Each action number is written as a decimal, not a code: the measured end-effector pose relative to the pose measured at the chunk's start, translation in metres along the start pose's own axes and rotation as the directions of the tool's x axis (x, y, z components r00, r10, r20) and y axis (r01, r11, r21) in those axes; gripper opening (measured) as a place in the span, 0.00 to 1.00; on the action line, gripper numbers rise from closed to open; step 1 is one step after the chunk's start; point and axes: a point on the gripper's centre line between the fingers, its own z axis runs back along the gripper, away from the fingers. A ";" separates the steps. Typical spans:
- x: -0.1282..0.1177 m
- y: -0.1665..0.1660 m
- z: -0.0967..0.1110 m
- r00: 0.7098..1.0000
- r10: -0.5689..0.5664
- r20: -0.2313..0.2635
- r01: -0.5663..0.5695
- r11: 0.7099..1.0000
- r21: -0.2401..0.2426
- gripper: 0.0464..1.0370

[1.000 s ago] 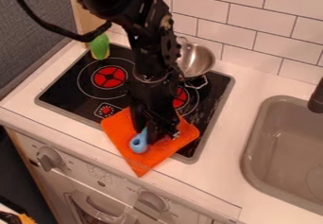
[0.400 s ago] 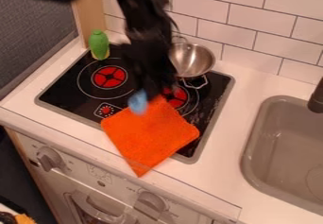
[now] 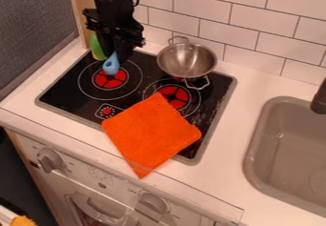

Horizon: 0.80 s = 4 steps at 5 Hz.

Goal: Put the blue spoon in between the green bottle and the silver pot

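Blue spoon over cooktop, gap toward pot

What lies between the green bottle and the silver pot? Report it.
In the camera view, the gripper holding the blue spoon, then black stovetop up to the pot.

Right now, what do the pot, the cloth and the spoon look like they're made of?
The pot: metal, likely steel, in a soft silvery shine, with thin wire-like handles. The cloth: a fuzzy, matte fabric, perhaps terry or microfibre, judging by its nappy surface and soft edges. The spoon: probably plastic, going by its even, solid blue, though painted wood can't be ruled out.
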 end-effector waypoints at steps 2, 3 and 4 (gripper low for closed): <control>0.023 0.000 -0.034 1.000 -0.007 -0.025 0.008 1.000 0.023 0.27; 0.034 -0.011 -0.042 0.999 -0.040 -0.028 0.041 0.998 0.037 0.34; 0.037 -0.010 -0.042 0.998 -0.055 -0.039 0.057 0.998 0.038 0.62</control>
